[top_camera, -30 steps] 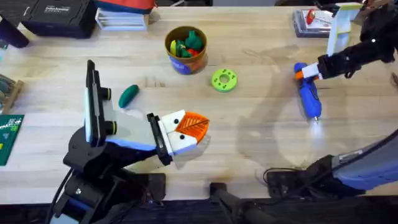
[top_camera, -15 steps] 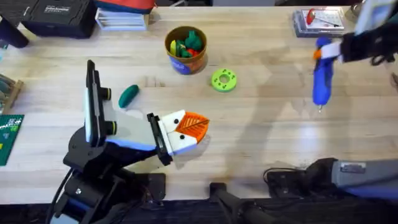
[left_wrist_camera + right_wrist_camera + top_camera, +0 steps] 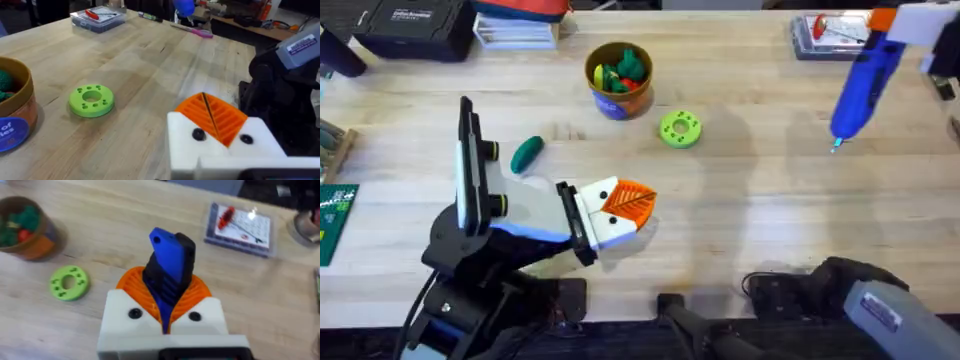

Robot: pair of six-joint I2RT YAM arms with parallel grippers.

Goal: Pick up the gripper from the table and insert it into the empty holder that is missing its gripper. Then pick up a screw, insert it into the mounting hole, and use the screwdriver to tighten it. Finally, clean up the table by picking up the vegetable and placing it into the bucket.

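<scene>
R gripper (image 3: 905,25) is clamped on the screwdriver (image 3: 858,85) above the table's far right corner, tip tilted down-left — the holder (image 3: 605,215) lies well left, near the front edge. L gripper (image 3: 215,130): fingers together, nothing between.

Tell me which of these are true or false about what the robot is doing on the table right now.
1. The right gripper holds the blue screwdriver. True.
2. The dark green vegetable is inside the bucket. False: it lies on the table, left of the bucket.
3. The lime-green disc sits on the table right of the bucket. True.
4. The screwdriver lies flat on the table. False: it is lifted, tip down.
</scene>
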